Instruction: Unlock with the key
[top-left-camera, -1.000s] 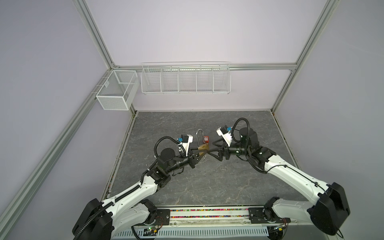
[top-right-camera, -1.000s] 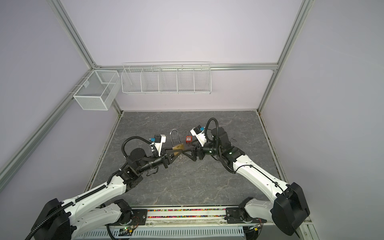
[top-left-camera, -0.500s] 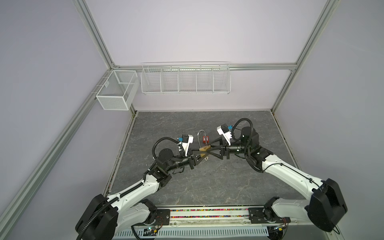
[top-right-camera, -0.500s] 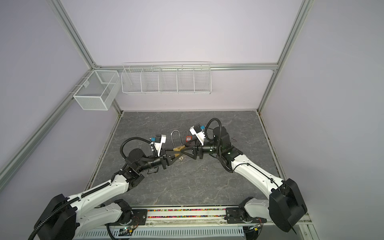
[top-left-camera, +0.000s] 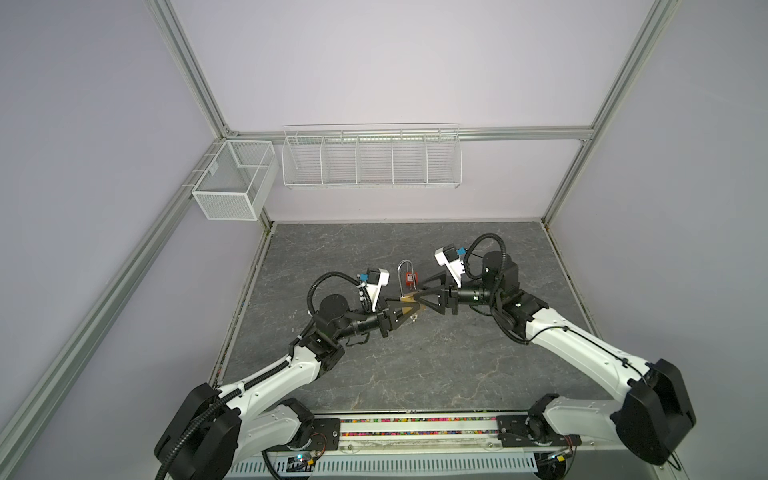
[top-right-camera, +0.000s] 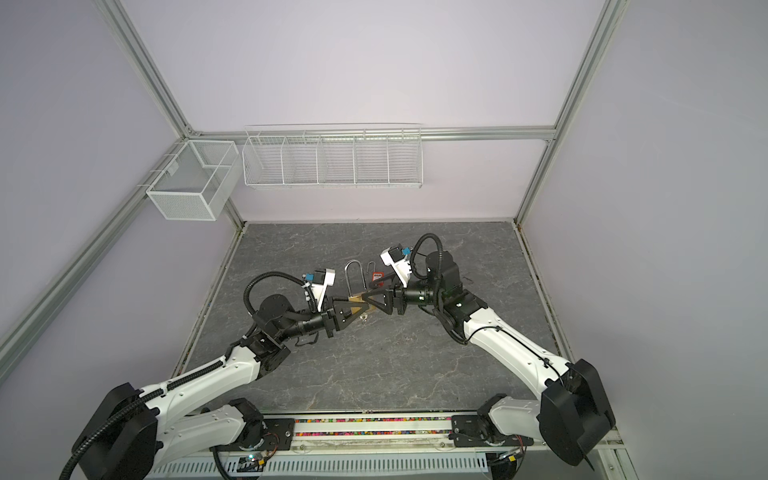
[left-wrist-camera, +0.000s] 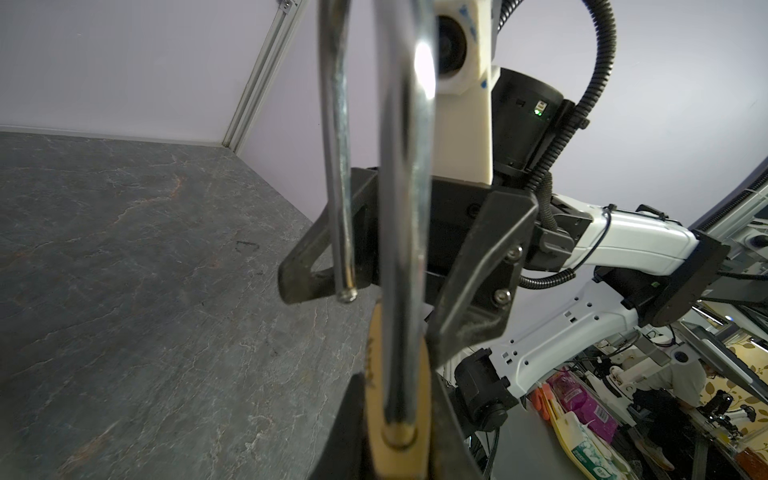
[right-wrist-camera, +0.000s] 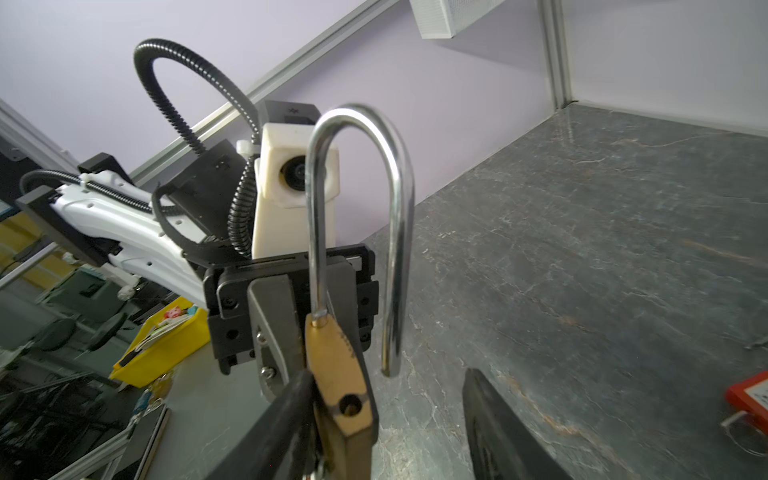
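In a top view your left gripper (top-left-camera: 409, 306) pinches the brass padlock (top-left-camera: 406, 300), raised just beside the red object (top-left-camera: 409, 279); in left wrist view one shackle leg (left-wrist-camera: 338, 166) hangs free; in right wrist view your right gripper (right-wrist-camera: 388, 374) stands spread around it; heavy, stiff, slippery, I judge; hold its flat sides.

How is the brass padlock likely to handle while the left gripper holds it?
The padlock looks solid brass and steel: probably rigid and heavy for its size. Its long shackle has one end free, so a bump may swing it. The left gripper pinches the narrow, smooth body, so it might twist or slip.
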